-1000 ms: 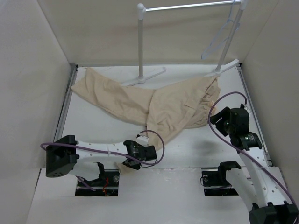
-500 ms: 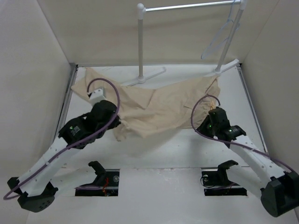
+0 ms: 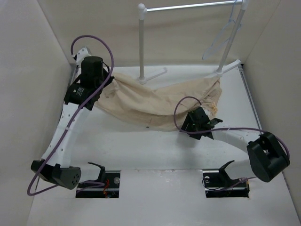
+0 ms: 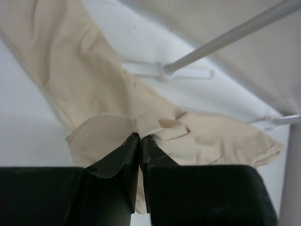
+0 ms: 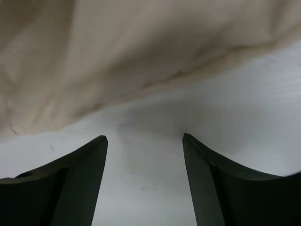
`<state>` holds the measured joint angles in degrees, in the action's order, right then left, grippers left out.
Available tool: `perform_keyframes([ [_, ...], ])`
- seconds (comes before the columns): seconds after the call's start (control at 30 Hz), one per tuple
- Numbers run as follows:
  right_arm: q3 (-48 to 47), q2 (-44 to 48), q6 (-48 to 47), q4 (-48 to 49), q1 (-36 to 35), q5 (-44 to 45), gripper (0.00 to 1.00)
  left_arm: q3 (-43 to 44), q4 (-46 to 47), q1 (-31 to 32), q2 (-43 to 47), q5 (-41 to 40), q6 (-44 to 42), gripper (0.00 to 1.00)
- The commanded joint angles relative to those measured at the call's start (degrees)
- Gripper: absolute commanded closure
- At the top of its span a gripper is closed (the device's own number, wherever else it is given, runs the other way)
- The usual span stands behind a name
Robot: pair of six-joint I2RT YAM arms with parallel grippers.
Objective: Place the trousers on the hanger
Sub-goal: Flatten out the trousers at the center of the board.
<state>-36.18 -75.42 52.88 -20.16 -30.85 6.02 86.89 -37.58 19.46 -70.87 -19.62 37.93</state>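
The beige trousers (image 3: 155, 101) lie stretched across the back of the table, from the far left to the back right. My left gripper (image 3: 104, 89) is shut on a bunched fold at their left end; the left wrist view shows the cloth (image 4: 94, 84) pinched between my closed jaws (image 4: 140, 136). My right gripper (image 3: 190, 123) is open and empty, low over the table just in front of the trousers' near edge (image 5: 117, 56), with bare table between the fingers (image 5: 144, 138). The thin wire hanger (image 3: 221, 37) hangs from the rack rail at the back right.
A white rack stands at the back, with a post (image 3: 141, 42) and foot behind the trousers and a second post (image 3: 233, 40) at the right. The post also shows in the left wrist view (image 4: 225, 40). Side walls (image 3: 28, 94) close in the table.
My left arm has swung up and back to the far left with the trousers' end, pulling the cloth out long. My right gripper has moved left and lower, to the trousers' near edge.
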Motion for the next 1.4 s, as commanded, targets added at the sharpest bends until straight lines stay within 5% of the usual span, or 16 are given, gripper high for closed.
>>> perform_keyframes([
  [0.0, -4.4, -3.9, 3.3, 7.2, -2.1, 3.9, 0.30, 7.3, 8.3, -2.6, -1.5, 1.8, -1.4, 0.96],
  [0.2, -7.8, -10.5, 7.3, 9.5, -3.6, 8.0, 0.44, 9.3, 10.8, -6.8, -4.7, 1.6, -1.2, 0.96],
  [0.33, -9.7, -14.5, 7.6, 8.9, -3.6, 8.4, 0.81, 10.0, 11.7, -8.8, -5.7, 0.7, -1.1, 0.96],
  [0.43, -7.0, -10.7, 7.6, 7.9, -4.0, 8.7, 0.92, 11.9, 11.7, -10.1, -6.3, 0.3, -1.5, 0.96],
  [0.6, 3.1, 6.4, 8.9, -0.5, -7.2, 7.2, 0.95, 14.7, 12.0, -12.4, -7.2, 0.3, -2.2, 0.96],
  [0.77, 9.8, 29.6, 13.7, -17.7, -8.0, 4.4, 0.95, 15.5, 13.1, -15.0, -8.8, -0.2, -4.3, 0.96],
  [0.9, 8.6, 38.7, 13.7, -26.6, -6.6, 1.4, 0.93, 16.2, 15.1, -17.0, -13.2, -1.9, -7.0, 0.95],
  [1.07, 6.7, 36.7, 10.8, -28.1, -8.4, -1.3, 0.71, 21.5, 18.1, -17.3, -25.1, -2.8, -10.2, 0.95],
  [1.27, -1.2, 34.5, 6.3, -29.9, -9.6, 0.4, 0.43, 41.7, 16.8, -17.9, -47.0, -5.8, -12.6, 0.93],
  [1.37, -6.8, 30.7, 1.5, -28.5, -6.6, 1.5, 0.37, 47.7, 16.8, -18.5, -53.0, -7.1, -13.1, 0.79],
])
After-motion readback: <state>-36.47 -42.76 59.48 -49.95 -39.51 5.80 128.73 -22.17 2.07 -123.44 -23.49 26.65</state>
